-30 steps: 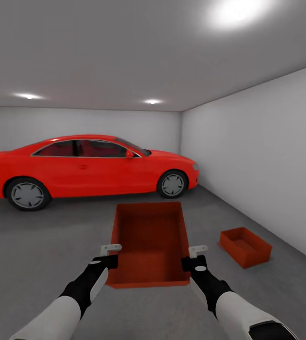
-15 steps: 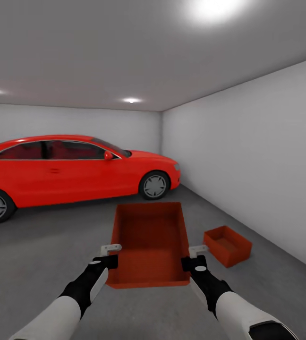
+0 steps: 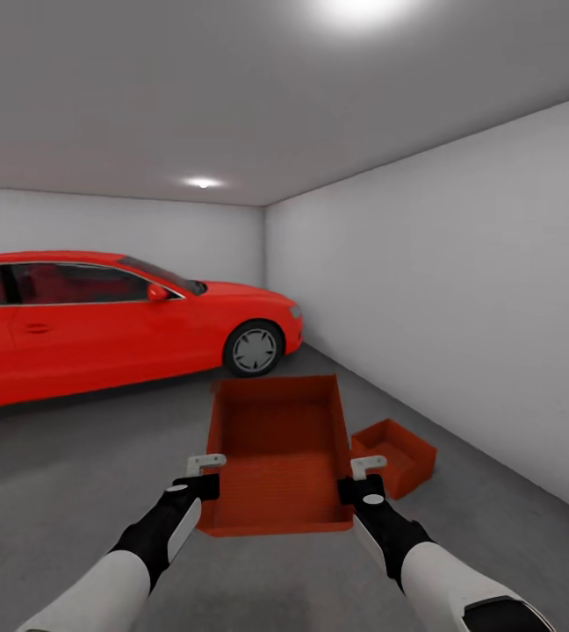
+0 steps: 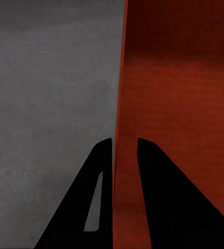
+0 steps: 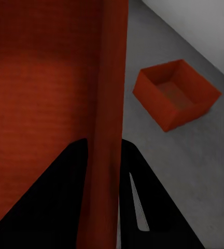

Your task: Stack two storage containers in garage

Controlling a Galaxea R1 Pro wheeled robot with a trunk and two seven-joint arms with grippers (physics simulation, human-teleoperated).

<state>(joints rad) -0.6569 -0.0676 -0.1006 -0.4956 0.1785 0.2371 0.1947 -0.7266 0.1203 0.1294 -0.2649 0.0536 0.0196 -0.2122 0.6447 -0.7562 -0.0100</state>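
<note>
Head view: both grippers, left [image 3: 204,474] and right [image 3: 360,477], clamp 1 empty container [image 3: 276,452]; another [image 3: 396,455] (also empty) sits floored.

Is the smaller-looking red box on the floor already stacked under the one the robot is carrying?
No: the container on the floor sits to the right of the carried container, not beneath it.

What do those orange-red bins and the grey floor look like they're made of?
The held container and the container on the floor look like matte plastic, judging by their thin, straight, evenly coloured walls with no shine, though a render leaves this open. A faint ribbed texture shows on the held one's wall. The floor looks like bare concrete: dull, mottled grey, seamless.
</note>
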